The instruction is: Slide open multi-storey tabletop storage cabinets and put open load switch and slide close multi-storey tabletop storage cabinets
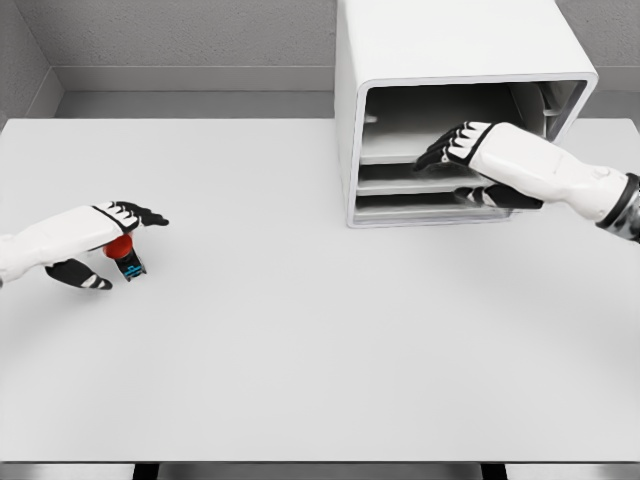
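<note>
Reaching into the cabinet front, the right robot hand (462, 148) has its dark fingers extended flat over the edge of a drawer tray (415, 160) inside the multi-storey storage cabinet (440, 60); it looks released, not closed on anything, though whether the fingertips hook the tray lip I cannot tell. Cabinet sits at the far right of the table (300, 350), open face toward the robot and angled slightly to its right, with stacked trays visible in the cavity. Left robot hand (105, 240) lies low at the table's left side, fingers held open over the load switch (125, 256), a small part with a red knob and a dark body with a blue mark showing below the palm; thumb beneath, fingers above, still spread apart, so a grasp is judged not yet to be in place. Key relation: the switch is well apart from the cabinet, which lies to the right and farther back from the left robot hand, so the carry runs diagonally across bare table toward the opening. Right hand is the nearer one to the drawers, left the only one at the switch. Judgement: drawer opening under way or just done; insertion not yet begun. Risk: the right forearm crosses the opening and could block the approach.
</note>
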